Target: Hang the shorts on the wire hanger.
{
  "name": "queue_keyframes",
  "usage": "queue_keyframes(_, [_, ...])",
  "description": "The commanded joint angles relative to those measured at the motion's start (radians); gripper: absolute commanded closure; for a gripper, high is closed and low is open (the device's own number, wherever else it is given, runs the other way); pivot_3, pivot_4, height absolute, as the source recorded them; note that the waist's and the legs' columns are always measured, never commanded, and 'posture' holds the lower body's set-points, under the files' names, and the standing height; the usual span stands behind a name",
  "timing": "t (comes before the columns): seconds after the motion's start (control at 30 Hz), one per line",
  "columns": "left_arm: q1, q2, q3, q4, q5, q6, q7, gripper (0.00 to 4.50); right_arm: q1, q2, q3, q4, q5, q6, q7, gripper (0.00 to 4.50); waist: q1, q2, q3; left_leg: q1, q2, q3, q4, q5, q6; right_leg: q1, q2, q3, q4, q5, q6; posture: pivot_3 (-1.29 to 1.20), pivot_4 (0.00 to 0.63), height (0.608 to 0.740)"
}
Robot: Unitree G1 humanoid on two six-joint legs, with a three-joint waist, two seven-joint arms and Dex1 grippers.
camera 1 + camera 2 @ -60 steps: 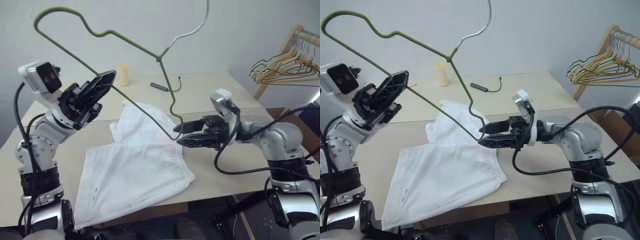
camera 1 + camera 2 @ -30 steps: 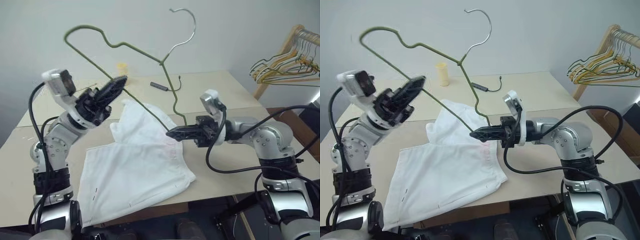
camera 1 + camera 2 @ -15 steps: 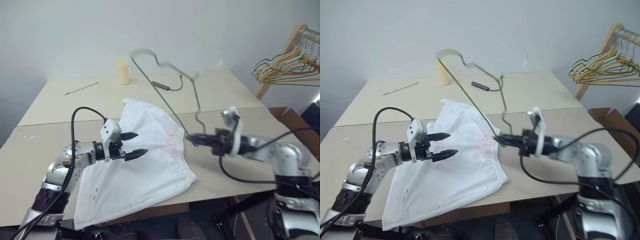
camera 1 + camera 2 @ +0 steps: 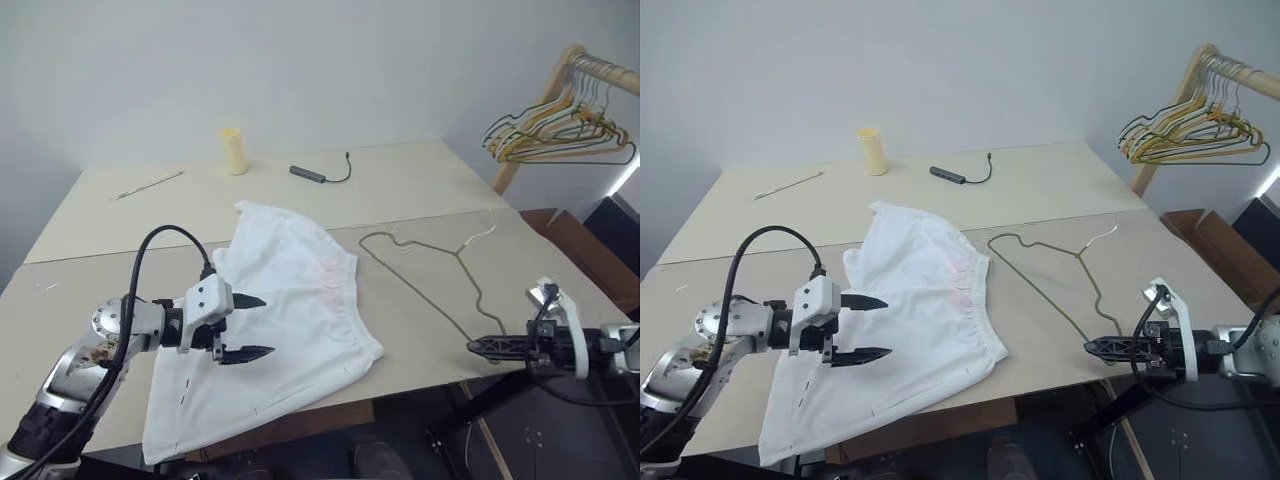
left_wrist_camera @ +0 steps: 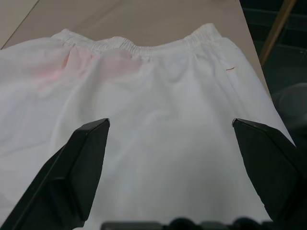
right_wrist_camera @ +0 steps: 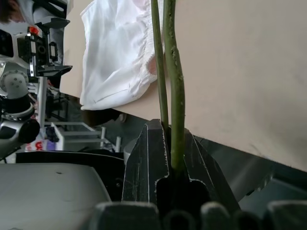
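Cup (image 4: pixel 232 151), cable (image 4: pixel 320 174), hanger rack (image 4: pixel 560 120) stand apart.

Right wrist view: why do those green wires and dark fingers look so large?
Right wrist view: the wire hanger and the fingers sit close to the lens. Left eye view: even, soft light, faint shadows.

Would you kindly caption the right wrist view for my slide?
Right gripper shut on hanger held over table beside shorts.

Left gripper (image 4: pixel 252 326) is reaching in low from the left, jaws spread wide. Right gripper (image 4: pixel 475 347) is extending level from the right, fingers pinched together.
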Motion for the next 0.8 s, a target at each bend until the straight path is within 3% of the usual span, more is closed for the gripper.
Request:
queue_keyframes(0.03, [-0.005,0.007,0.027,-0.028,-0.001,-0.004,0.006,0.03,-0.057,-0.026,0.076,0.056,-0.041,0.032,0.068,4.5,-0.001,0.0,0.0,-0.001,0.0,0.0,0.0,0.0,0.0,-0.001,0.0,0.0,0.0,0.0,0.0,-0.21,0.0,0.74])
queue_keyframes(0.23, [0.035,0.022,0.038,-0.051,-0.001,-0.002,0.002,0.03,-0.104,0.008,0.143,0.102,-0.088,0.041,0.09,4.5,0.001,0.0,0.0,-0.003,-0.001,-0.004,0.0,-0.001,0.001,-0.003,-0.001,0.0,0.0,0.002,-0.003,-0.2,0.0,0.74])
queue_keyframes(0.8, [0.055,0.016,0.029,-0.054,0.026,-0.005,0.011,0.03,-0.147,0.06,0.149,0.114,-0.097,0.037,0.147,4.5,0.013,0.001,0.0,-0.003,-0.001,-0.004,0.0,-0.001,0.001,-0.002,-0.001,0.0,0.001,0.001,-0.002,-0.2,0.0,0.74])
